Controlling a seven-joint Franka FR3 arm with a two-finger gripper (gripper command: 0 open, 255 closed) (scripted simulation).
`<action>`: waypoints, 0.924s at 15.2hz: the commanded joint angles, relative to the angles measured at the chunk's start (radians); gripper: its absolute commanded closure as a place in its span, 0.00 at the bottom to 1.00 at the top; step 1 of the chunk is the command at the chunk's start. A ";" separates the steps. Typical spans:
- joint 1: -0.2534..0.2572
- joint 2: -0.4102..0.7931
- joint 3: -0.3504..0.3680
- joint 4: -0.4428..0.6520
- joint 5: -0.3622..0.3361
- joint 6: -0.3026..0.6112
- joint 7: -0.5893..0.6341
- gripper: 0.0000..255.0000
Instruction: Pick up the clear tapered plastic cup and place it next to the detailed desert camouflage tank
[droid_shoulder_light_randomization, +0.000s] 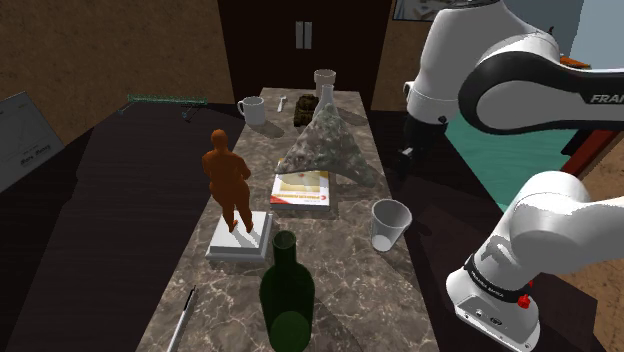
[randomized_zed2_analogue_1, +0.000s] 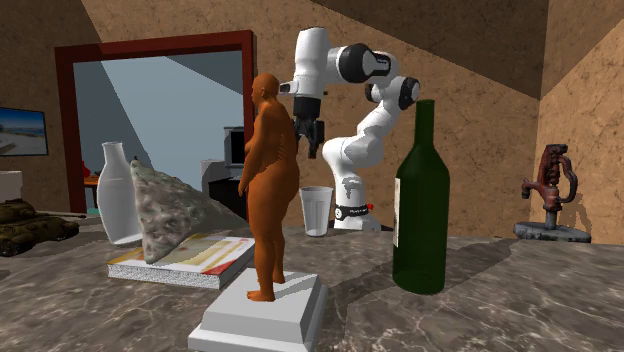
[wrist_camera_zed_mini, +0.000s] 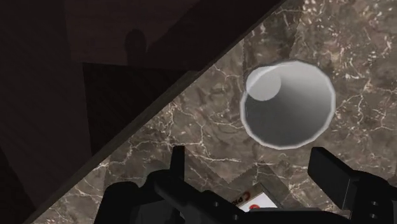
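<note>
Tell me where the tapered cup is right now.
In the shoulder view the cup stands upright near the marble table's right edge, right of the red-and-white book. The open gripper hangs above it, not touching.

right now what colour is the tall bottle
Dark green glass bottle, best in the second exterior view.
</note>
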 joint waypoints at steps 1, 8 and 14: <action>0.030 -0.017 0.061 -0.051 0.045 0.049 0.065 0.00; 0.112 0.051 0.291 -0.132 0.182 0.242 0.281 0.00; 0.113 0.104 0.336 -0.183 0.207 0.349 0.301 0.00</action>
